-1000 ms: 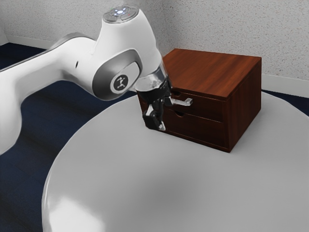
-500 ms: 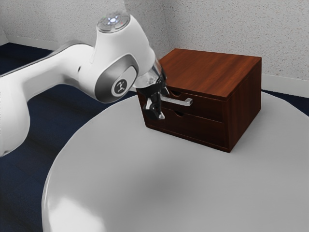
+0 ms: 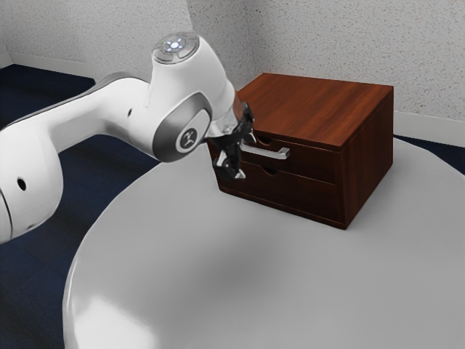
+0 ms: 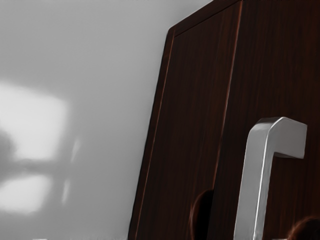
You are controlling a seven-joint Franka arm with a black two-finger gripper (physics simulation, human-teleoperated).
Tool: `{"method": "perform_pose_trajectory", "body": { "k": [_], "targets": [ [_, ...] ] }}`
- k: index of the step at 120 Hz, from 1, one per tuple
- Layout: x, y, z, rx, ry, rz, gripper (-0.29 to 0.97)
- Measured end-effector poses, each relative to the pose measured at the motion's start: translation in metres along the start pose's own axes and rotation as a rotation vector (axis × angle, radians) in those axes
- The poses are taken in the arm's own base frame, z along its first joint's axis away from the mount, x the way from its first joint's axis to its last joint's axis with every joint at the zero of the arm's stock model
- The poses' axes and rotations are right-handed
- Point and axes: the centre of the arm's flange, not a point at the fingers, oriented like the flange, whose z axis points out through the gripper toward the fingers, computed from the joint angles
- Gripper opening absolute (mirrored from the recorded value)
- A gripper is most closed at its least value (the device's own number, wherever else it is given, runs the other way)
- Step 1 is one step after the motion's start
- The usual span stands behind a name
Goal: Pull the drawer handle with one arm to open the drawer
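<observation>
The white arm (image 3: 109, 138) reaches in from the left over the round grey worktop (image 3: 254, 291). Its black hand (image 3: 234, 161) sits at the left end of the silver handle (image 3: 270, 153); whether it is clamped on the bar or apart cannot be told. The handle belongs to the upper drawer (image 3: 312, 161) of the wooden cabinet (image 3: 327, 109) on the far right of the worktop. The drawer front seems flush with the one below.
</observation>
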Motion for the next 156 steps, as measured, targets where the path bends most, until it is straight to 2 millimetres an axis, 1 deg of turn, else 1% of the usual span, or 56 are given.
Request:
{"method": "perform_pose_trajectory", "body": {
  "k": [28, 43, 89, 128, 146, 156],
  "targets": [
    [0.012, 0.012, 0.003, -0.066, -0.008, 0.046, 0.56],
    [0.018, 0.014, 0.011, -0.083, -0.010, 0.058, 0.56],
    [0.017, 0.006, 0.029, -0.069, -0.020, 0.104, 0.54],
    [0.008, -0.001, 0.032, -0.054, -0.030, 0.143, 0.47],
    [0.008, -0.005, 0.035, -0.035, -0.035, 0.149, 0.43],
    [0.009, -0.007, 0.032, -0.026, -0.037, 0.150, 0.42]
  ]
}}
